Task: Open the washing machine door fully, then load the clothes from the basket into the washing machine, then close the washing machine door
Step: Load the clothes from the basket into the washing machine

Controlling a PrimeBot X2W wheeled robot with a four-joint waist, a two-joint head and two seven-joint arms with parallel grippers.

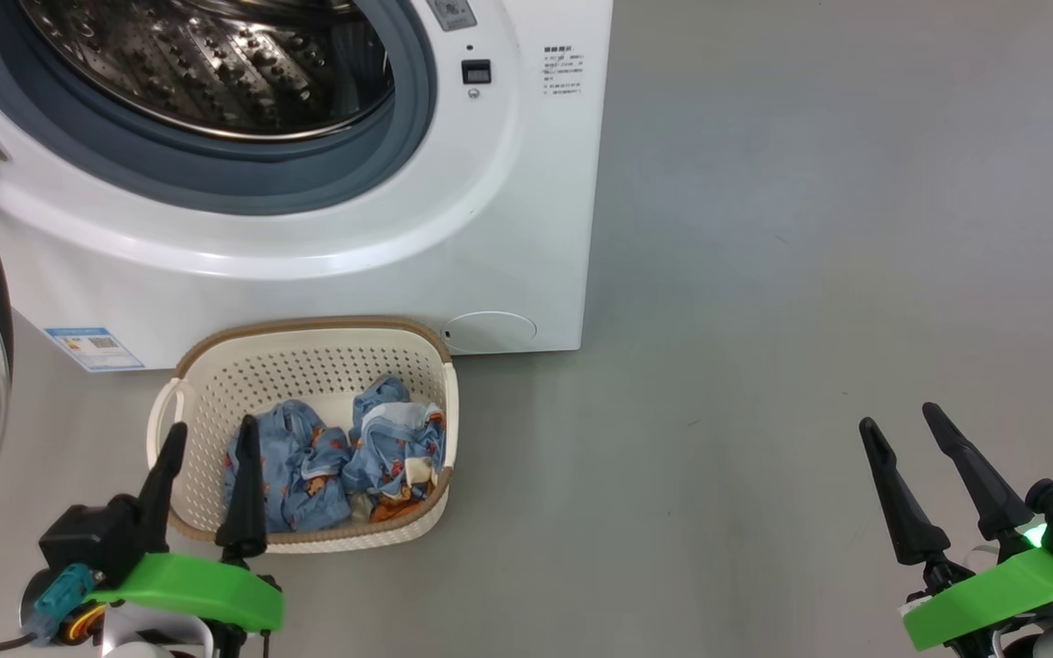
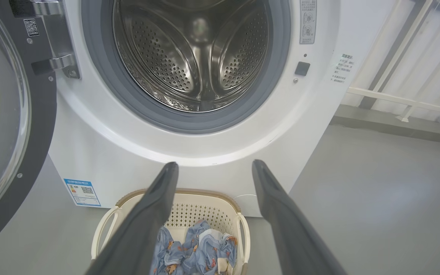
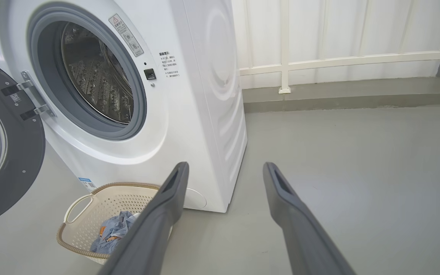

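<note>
1. Washing machine (image 1: 307,247): white front-loader; washing machine door (image 3: 25,164) swung open leftward.
2. Basket (image 1: 307,370): on floor just before machine, holding clothes (image 1: 344,457).
3. Left end effector (image 1: 215,425): spread wide, empty, over basket.
4. Right end effector (image 1: 898,416): spread wide, empty, above floor.

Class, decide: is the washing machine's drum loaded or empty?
Empty, as far as visible: the drum shows bare perforated steel, while the clothes lie in the basket.

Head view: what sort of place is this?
Likely a laundry area or test room: a front-loading washing machine on grey floor, a basket of clothes before it, white railing beyond.
</note>
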